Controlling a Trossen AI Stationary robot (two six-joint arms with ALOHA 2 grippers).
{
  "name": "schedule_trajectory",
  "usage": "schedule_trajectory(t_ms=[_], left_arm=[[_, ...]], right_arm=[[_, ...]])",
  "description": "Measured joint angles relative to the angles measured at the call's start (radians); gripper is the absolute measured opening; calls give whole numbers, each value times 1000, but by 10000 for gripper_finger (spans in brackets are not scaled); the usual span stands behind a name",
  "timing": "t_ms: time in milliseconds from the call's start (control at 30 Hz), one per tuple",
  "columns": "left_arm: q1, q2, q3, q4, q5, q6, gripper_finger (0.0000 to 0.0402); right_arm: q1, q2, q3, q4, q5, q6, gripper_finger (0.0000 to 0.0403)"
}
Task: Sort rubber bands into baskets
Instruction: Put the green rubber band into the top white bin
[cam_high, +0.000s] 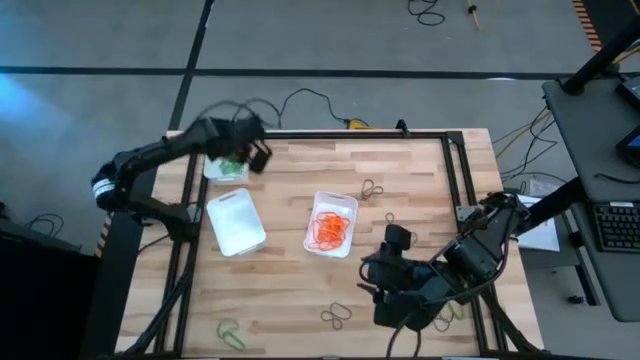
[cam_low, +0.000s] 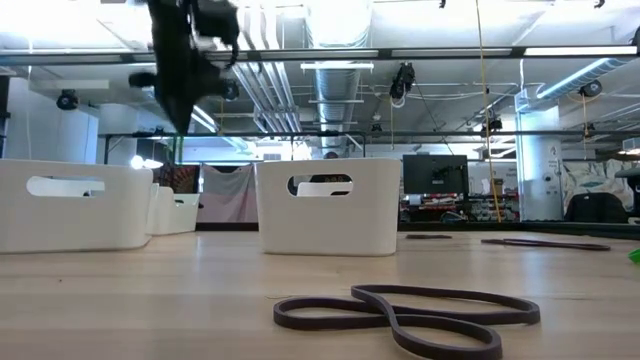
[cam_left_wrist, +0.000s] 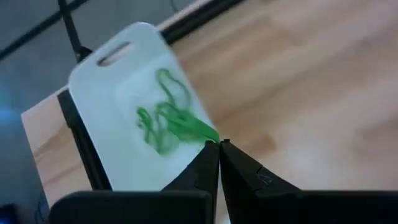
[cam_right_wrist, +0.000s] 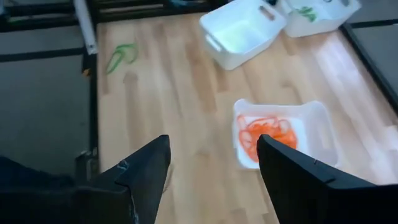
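Observation:
Three white baskets stand on the wooden table. The far-left basket (cam_high: 222, 170) (cam_left_wrist: 118, 81) holds green rubber bands, the middle basket (cam_high: 236, 222) has nothing in it, and the third basket (cam_high: 331, 222) (cam_right_wrist: 283, 134) holds orange bands (cam_right_wrist: 264, 134). My left gripper (cam_high: 248, 156) (cam_left_wrist: 216, 144) hovers over the far-left basket, shut on a green rubber band (cam_left_wrist: 186, 127). My right gripper (cam_high: 385, 268) (cam_right_wrist: 214, 163) stands open above the table's near right part, with nothing between its fingers. My left gripper pinches the green rubber band at one end of its loop (cam_left_wrist: 210, 138), between the very tips of its two shut fingers. The fingers slant down from above. The rest of the band trails out from the tips over the inside of the basket.
Loose dark bands lie on the table at the far right (cam_high: 372, 188) and near the front edge (cam_high: 338, 317) (cam_low: 400, 312). A green band (cam_high: 230, 333) (cam_right_wrist: 121, 56) lies at the near left, another (cam_high: 455, 312) under the right arm. Black frame rails edge the table.

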Motion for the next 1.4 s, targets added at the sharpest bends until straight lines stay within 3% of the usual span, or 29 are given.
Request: schedule_trajectory(t_ms=[167,333,600,900,1200,1400], left_arm=[[287,34,-74,160,83,194,0],[406,97,-115,219,113,298,0],[426,272,-134,291,115,429,0],[427,367,-136,300,115,501,7],[425,327,-136,264,115,523,82],[409,234,-137,184,116,494,139]], right_arm=[[-69,-10,-1,-7,13,5,233],[-168,-29,-1,-6,15,0,232],[-307,-26,-1,-4,-43,-73,233],[-316,-26,-1,0,-50,-61,233],[-309,-26,-1,-5,-62,-29,233],[-279,-26,-1,-5,-66,-28,233]])
